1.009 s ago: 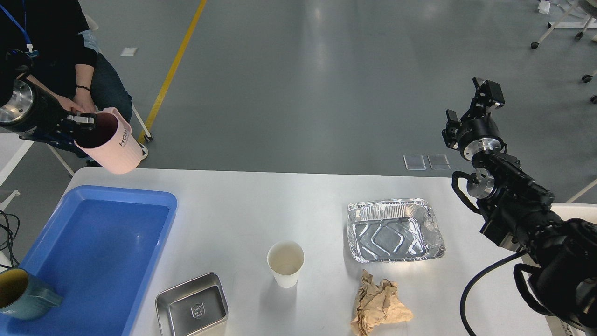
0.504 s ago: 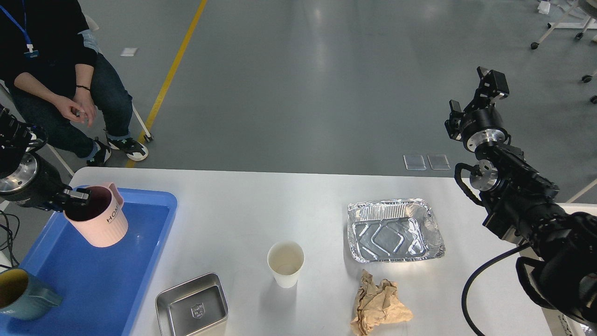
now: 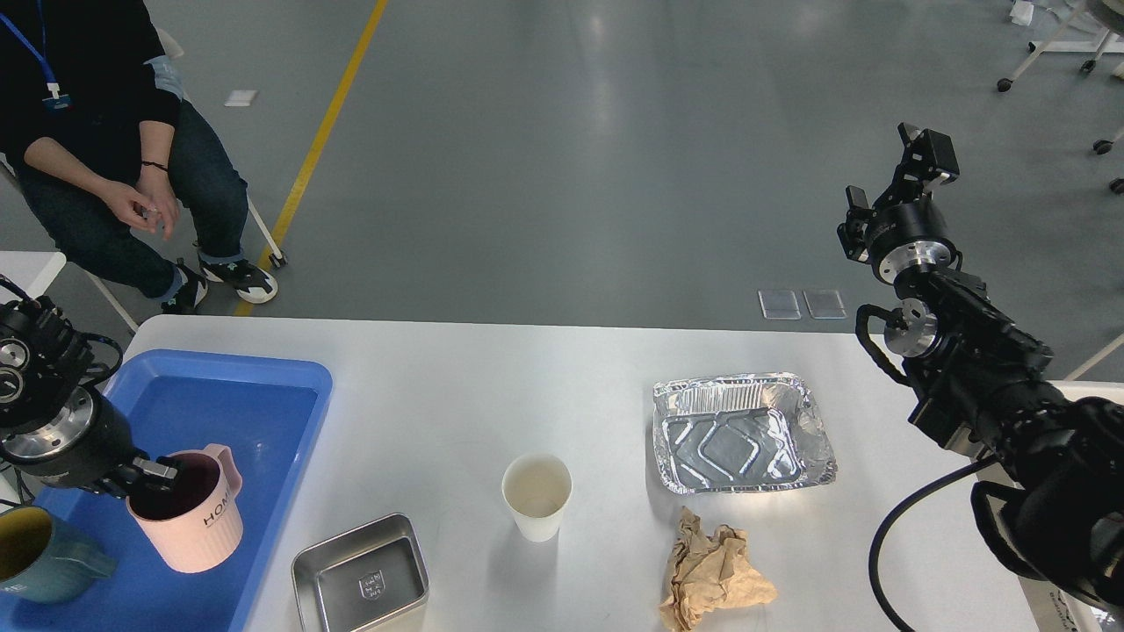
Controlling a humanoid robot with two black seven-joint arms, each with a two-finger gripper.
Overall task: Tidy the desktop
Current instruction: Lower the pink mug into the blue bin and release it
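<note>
A: Where is the left gripper (image 3: 151,475)?
B: At the near left, over the blue tray (image 3: 263,386). Its fingers are clamped on the rim of a pink mug (image 3: 191,515), one finger inside the mouth, and the mug hangs slightly tilted above the tray's near part.

A: Anything in that tray?
B: A teal mug (image 3: 39,555) at the near-left corner, just beside the pink one but apart from it.

A: And the right gripper (image 3: 894,184)?
B: Raised at the far right, beyond the table's far edge, touching nothing. Its fingers stand apart.

A: How does the desktop (image 3: 492,377) lie?
B: The white top fills the near half of the view. The tray rests on its left end. A steel dish (image 3: 362,577) sits near the front edge, a paper cup (image 3: 536,496) stands upright just right of it, a foil tray (image 3: 742,432) lies further right, and a crumpled brown paper (image 3: 713,574) lies nearer, just below the foil.

A: Anyone around?
B: A seated person (image 3: 97,132) at the far left, off the table.
</note>
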